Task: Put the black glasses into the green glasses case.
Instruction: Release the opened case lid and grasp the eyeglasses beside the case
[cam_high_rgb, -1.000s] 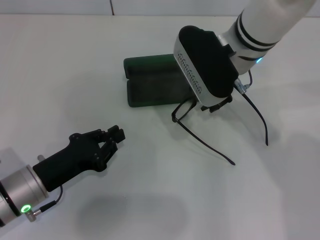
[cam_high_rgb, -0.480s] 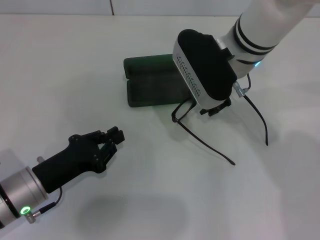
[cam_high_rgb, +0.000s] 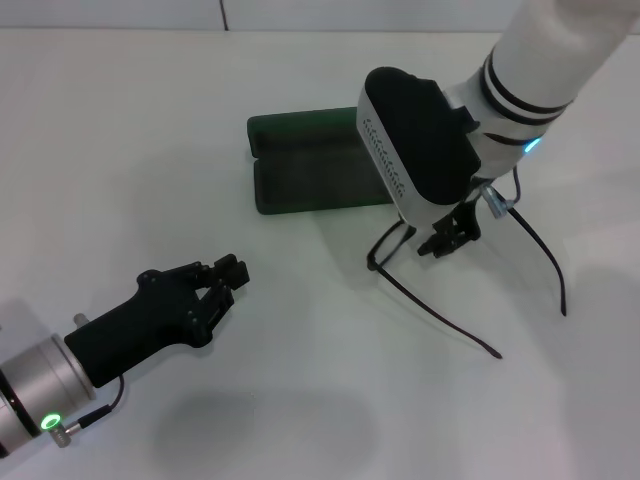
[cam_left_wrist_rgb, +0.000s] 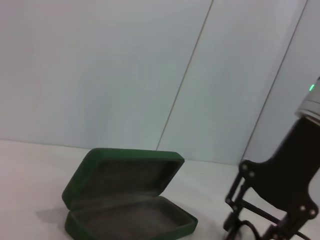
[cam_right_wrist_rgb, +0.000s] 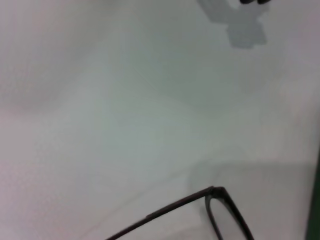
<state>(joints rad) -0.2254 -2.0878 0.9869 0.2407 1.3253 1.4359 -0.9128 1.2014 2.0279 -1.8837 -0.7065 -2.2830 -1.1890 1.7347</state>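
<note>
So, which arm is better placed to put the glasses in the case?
Right: the right gripper is at the black glasses, beside the open green glasses case. The left gripper is apart.

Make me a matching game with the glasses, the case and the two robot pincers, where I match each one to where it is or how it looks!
Things:
1. glasses
2. case
3. left pincer
4. right pincer

Descriptions:
A. green, lying open on the table
B. over the table's left side, away from everything, touching nothing
C. thin and black, arms spread out, beside the case
D. right over the glasses frame

Pairs: 1-C, 2-A, 3-B, 4-D
</note>
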